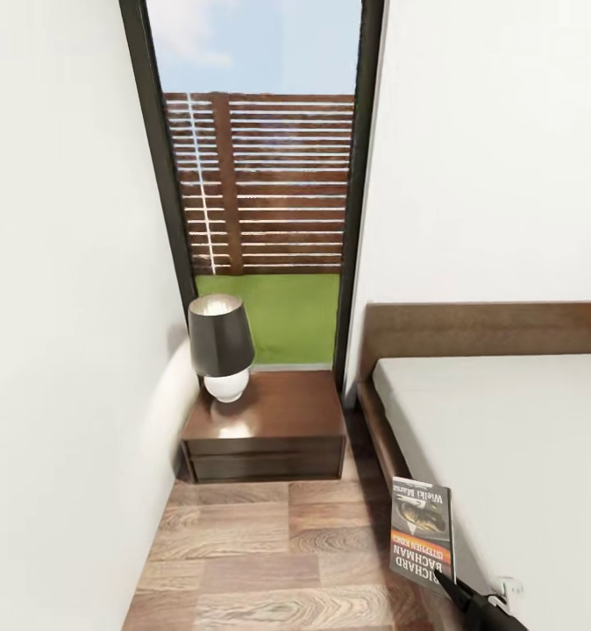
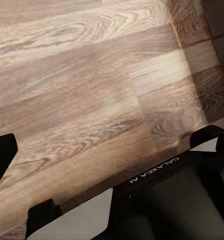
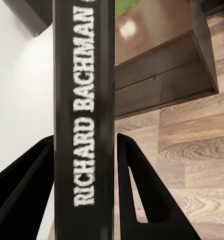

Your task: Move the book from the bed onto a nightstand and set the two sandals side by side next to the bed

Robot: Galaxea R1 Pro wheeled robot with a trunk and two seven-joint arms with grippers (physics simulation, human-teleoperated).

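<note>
Head view: the right gripper [image 1: 460,589], at the lower right of the frame, grasps the book [image 1: 423,532] by its lower edge. The book stands upright, cover facing the camera, over the floor [image 1: 260,561] at the near edge of the bed [image 1: 506,447].

Right wrist view: the book's black spine [image 3: 84,100] runs up the centre of the frame, with one black finger [image 3: 141,200] pressed against each side.

The nightstand [image 1: 269,434] stands at centre frame in the head view, below the window [image 1: 260,184], just left of the bed. A lamp [image 1: 220,346] with a dark shade sits on the left part of its top.

Left wrist view: the left gripper [image 2: 112,175] hangs over the floor; its jaws are open.
</note>
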